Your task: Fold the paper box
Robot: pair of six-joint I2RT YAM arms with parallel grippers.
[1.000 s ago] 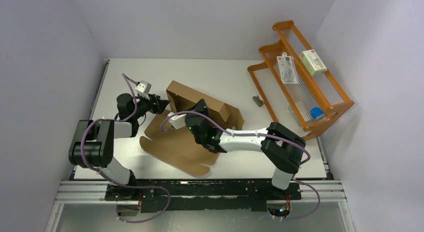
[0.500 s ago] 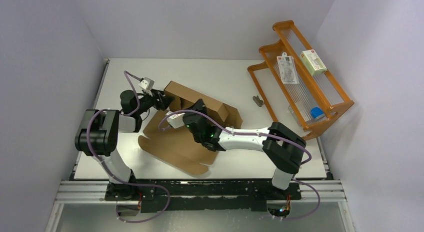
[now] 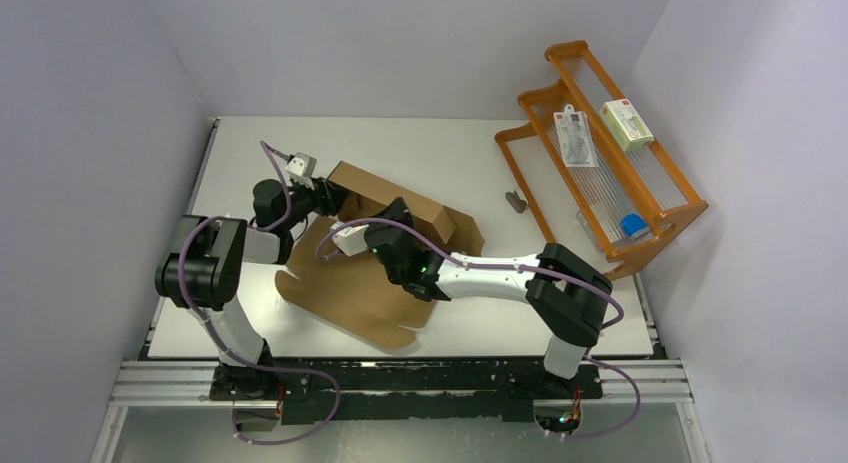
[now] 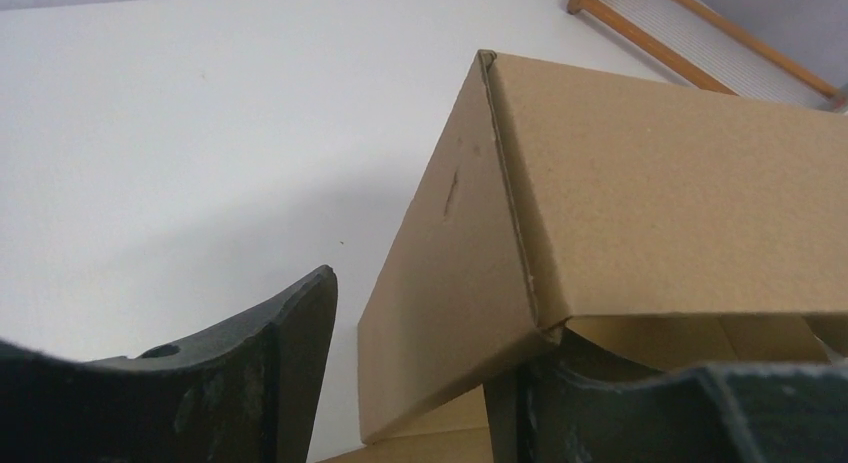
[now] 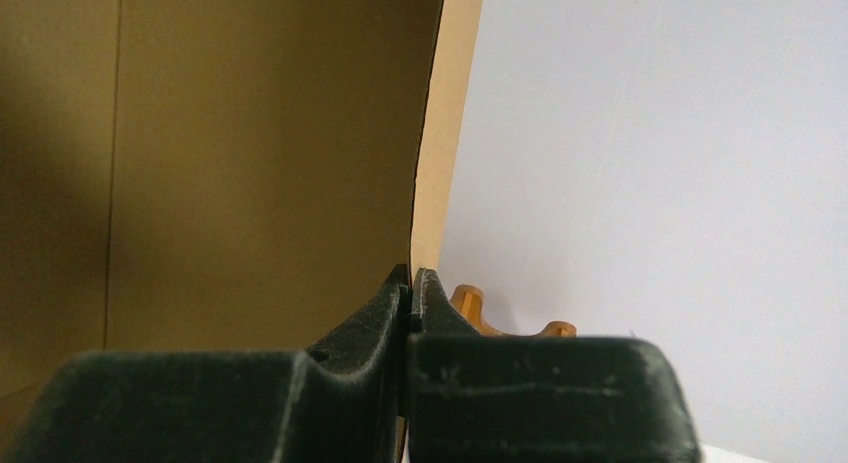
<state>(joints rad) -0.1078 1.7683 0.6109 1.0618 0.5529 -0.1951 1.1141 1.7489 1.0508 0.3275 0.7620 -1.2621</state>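
the left pincer (image 3: 325,195) has been brought in to the raised corner of the paper box (image 3: 350,288), half-formed at the middle of the bench (image 3: 450,148), and is spread astride its end wall. the right pincer (image 5: 410,283) is pinched on an upright panel's thin edge. cardboard is judged light, stiff, springy at creases; best taken at wall edges near folds.

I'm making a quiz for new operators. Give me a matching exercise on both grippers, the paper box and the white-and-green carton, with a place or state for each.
1 left gripper
2 right gripper
3 paper box
4 white-and-green carton

A on the orange rack
B shut on a cardboard wall
C partly folded, on the table
D open, at the box's corner

Pairs: 1-D, 2-B, 3-C, 4-A
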